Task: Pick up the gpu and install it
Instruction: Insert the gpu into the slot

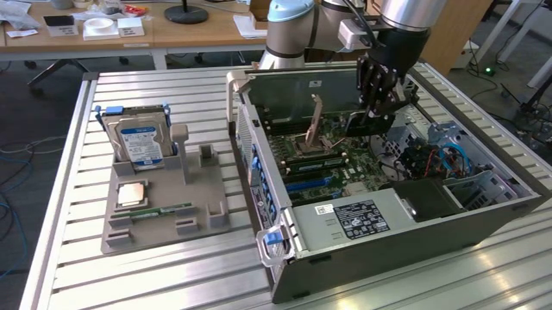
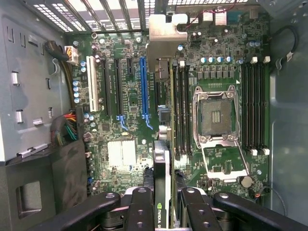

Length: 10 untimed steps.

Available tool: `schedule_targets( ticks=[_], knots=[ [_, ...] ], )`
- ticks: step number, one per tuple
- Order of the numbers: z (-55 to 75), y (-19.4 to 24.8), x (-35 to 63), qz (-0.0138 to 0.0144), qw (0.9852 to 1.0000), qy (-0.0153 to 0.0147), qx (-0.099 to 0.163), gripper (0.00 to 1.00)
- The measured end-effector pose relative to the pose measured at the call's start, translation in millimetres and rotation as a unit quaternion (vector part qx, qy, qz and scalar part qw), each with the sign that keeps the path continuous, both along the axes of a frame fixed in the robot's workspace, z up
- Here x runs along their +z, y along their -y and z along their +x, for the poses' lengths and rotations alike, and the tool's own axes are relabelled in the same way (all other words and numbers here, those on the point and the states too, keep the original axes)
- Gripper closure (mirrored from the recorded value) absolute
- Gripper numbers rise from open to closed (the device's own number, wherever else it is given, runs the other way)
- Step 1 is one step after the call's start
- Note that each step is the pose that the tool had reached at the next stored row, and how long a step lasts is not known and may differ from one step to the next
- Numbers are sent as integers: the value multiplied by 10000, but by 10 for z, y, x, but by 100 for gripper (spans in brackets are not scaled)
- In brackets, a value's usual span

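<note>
Gpu (image 2: 161, 166) gripped edge-on by pincer (image 2: 163, 199), seemingly above motherboard (image 2: 130, 130); faces hidden.

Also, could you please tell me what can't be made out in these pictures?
- Wrist view: the gpu shows edge-on, faces hidden; the gripper and picture edge cut it off.
- Exterior view: the hard drive base is hidden in its holder.
- Exterior view: the black label print is too small.

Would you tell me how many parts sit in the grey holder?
3: the hard drive upright at the far end, a square silvery chip in the middle, a green memory stick nearest the camera.
</note>
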<state>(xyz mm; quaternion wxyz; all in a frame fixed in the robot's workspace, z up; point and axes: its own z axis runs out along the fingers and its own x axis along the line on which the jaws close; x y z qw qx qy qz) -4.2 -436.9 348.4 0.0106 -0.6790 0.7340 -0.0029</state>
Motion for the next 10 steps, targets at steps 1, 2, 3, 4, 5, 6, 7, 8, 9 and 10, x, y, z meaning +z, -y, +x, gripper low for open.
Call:
schedule_targets(
  ticks=[1, 2, 3, 4, 5, 6, 7, 8, 9, 10],
  knots=[
    [0, 0, -6, -1, 10000, -1, 0, 74],
    [0, 0, -11, -2, 10000, -1, 0, 74],
    [0, 0, -12, -3, 10000, -1, 0, 74],
    [-1, 0, -12, -3, 10000, -1, 0, 74],
    [-1, 1, -12, -3, 10000, -1, 0, 74],
    [0, 0, -12, -2, 10000, -1, 0, 74],
    [-1, 1, -12, -2, 10000, -1, 0, 74],
    [-1, 0, -14, -2, 10000, -1, 0, 74],
    [-1, 0, -18, -1, 10000, 0, 0, 74],
    [-1, 0, -22, -1, 10000, 0, 0, 74]
  ],
)
